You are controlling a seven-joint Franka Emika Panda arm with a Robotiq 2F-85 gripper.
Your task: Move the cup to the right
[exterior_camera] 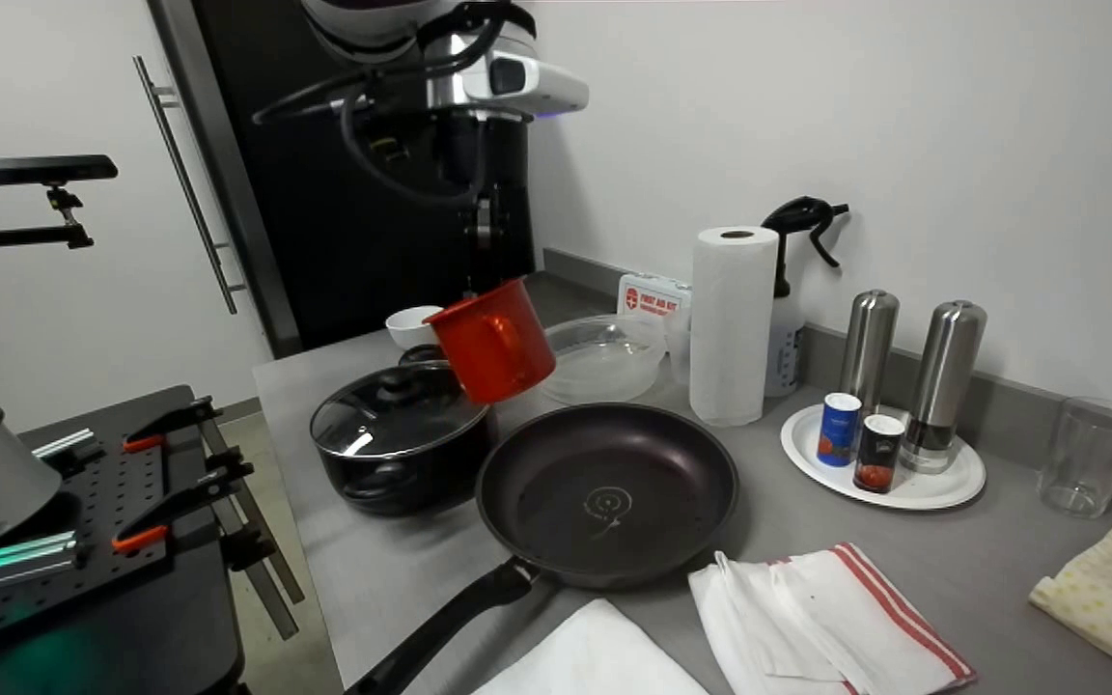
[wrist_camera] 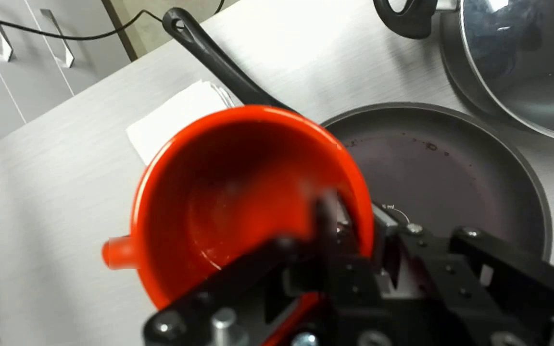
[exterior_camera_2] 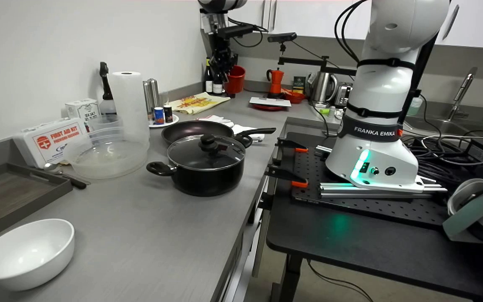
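Note:
The red cup (exterior_camera: 496, 347) hangs tilted in the air in an exterior view, its mouth up and to the left and its handle facing that camera. My gripper (exterior_camera: 475, 282) is above it at the rim. In the wrist view I look into the cup (wrist_camera: 209, 192). Its handle points left. My gripper (wrist_camera: 361, 221) has one finger inside and one outside the cup's right wall, shut on it. The cup also shows far back in an exterior view (exterior_camera_2: 237, 79), beside the dark gripper (exterior_camera_2: 224, 71). The cup's underside is hidden in the wrist view.
Below and beside the cup are the black frying pan (exterior_camera: 609, 497) and the lidded black pot (exterior_camera: 402, 434). White towels (exterior_camera: 826, 618), a plate (exterior_camera: 961, 478) with shakers, a paper towel roll (exterior_camera: 735, 328), a clear glass (exterior_camera: 1094, 458) and a white bowl (exterior_camera_2: 25, 253) stand on the counter.

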